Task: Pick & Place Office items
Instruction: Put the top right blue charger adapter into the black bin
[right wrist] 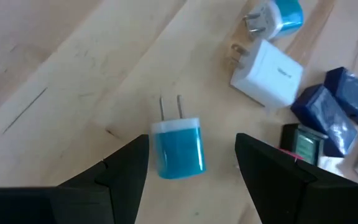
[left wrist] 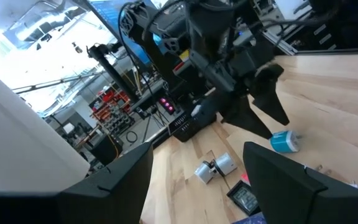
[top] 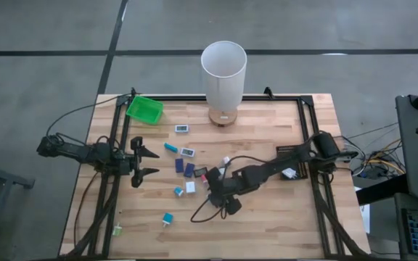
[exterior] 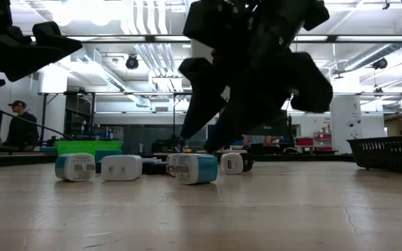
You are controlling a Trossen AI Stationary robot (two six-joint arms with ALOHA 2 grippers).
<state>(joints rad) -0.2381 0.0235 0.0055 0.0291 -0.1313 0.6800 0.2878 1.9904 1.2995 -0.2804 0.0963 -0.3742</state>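
Right gripper [right wrist: 191, 165] is held low over the worktop [top: 281, 217], fingers wide, straddling but not touching a teal plug [right wrist: 178, 148]. The high view hides that plug. Left gripper [top: 149, 162], fingers wide, waits at the left edge.

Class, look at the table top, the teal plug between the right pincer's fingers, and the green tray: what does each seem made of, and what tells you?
Table top: wood, visible grain and plank seams.
Teal plug: apparently glossy plastic, with two metal prongs.
Green tray: probably plastic, bright uniform colour.
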